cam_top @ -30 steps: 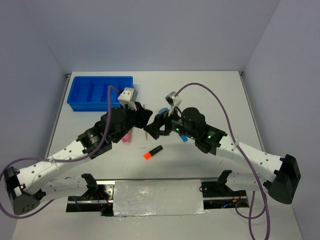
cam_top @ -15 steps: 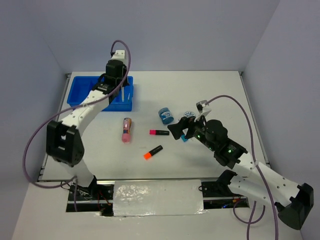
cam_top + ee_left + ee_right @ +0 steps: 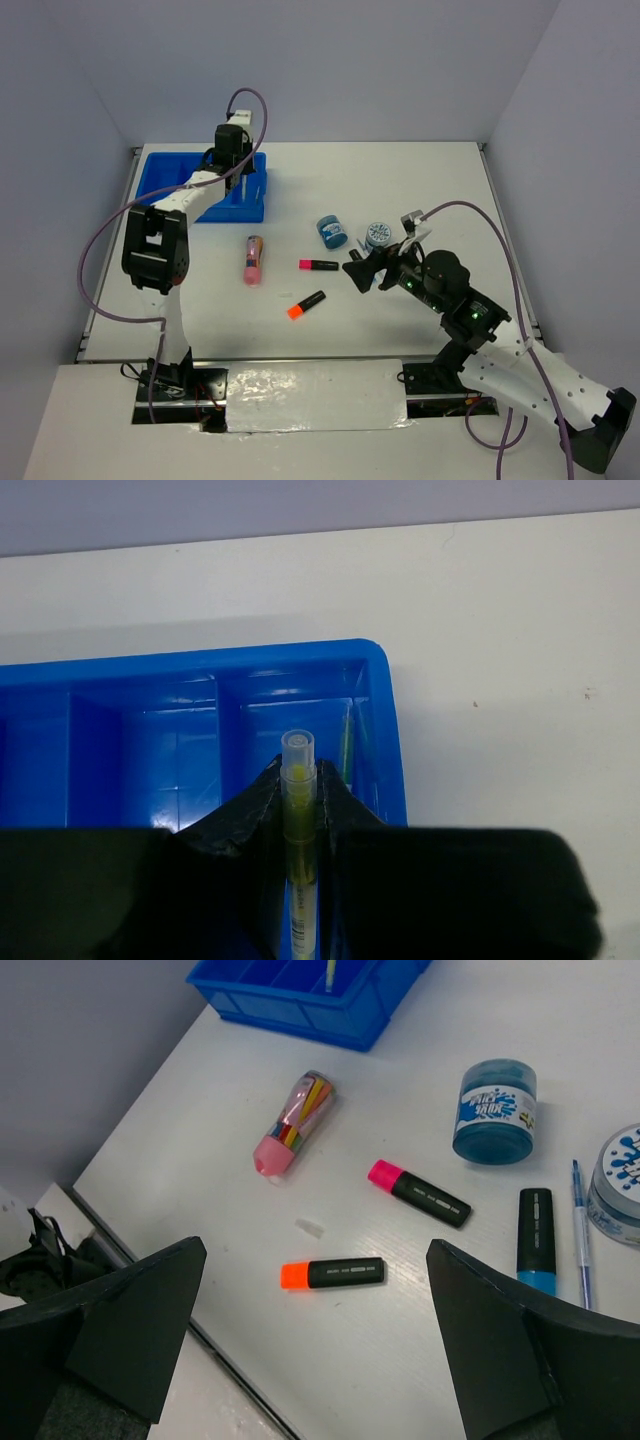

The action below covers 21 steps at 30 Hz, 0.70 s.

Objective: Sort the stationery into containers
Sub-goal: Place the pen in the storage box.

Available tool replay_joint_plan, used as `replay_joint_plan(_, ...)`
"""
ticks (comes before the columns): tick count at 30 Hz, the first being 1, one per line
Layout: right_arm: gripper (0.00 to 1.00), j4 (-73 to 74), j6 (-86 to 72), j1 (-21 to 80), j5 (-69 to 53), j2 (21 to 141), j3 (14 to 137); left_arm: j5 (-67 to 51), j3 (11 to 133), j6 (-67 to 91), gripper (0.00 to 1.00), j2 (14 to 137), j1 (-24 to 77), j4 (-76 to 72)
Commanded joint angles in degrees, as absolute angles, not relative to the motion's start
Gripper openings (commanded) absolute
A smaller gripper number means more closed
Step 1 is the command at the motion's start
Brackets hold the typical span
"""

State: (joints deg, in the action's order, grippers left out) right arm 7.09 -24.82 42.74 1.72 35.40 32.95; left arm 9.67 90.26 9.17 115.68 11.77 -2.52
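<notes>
While the right fingers (image 3: 130, 1325) are spread wide, a thin pen (image 3: 298, 780) is clamped in the left fingers (image 3: 255, 820), pointing up-frame over the tray (image 3: 140, 667)'s right-end compartment.

Tray (image 3: 160, 185) bright blue; pen (image 3: 299, 870) yellow-green; tube (image 3: 293, 1120) pink; pink-tipped marker (image 3: 420, 1193), orange-tipped marker (image 3: 333, 1273), blue-tipped marker (image 3: 535, 1240): black bodies.

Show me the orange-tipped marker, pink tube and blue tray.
orange-tipped marker (image 3: 333, 1274), right wrist view, black barrel.
pink tube (image 3: 294, 1121), right wrist view, clear body.
blue tray (image 3: 390, 730), left wrist view, right rim.
</notes>
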Motion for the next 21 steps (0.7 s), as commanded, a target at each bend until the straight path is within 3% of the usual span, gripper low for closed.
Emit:
replay_joint_plan(1,1.00,8.96,-24.17,42.54,0.26,34.19,34.45,7.13,90.35,8.96,0.17,116.54,10.81,-10.63)
replay_joint_plan(3,1.00,8.96,-24.26,42.54,0.26,33.40,34.45,6.42,90.88,9.84,0.24,117.59,10.55,-10.46)
replay_joint_plan(5,1.00,9.31,-24.35,42.45,0.88,33.22,34.72,6.15,90.97,9.93,0.40,118.30,10.46,-10.55)
replay_joint_plan(6,1.00,9.66,-24.17,42.45,1.05,33.31,35.24,6.15,91.23,10.28,0.52,118.47,10.46,-10.11)
replay_joint_plan(10,1.00,11.60,-24.00,42.63,3.07,34.80,36.39,6.85,90.70,10.81,0.75,117.95,10.46,-9.76)
replay_joint_plan(17,1.00,17.83,-21.97,42.02,9.04,40.93,40.41,9.31,90.27,13.87,0.82,110.85,10.46,-7.21)
replay_joint_plan(21,1.00,24.25,-21.53,38.24,9.32,49.82,43.50,11.69,95.87,18.10,0.96,103.37,10.46,2.78)
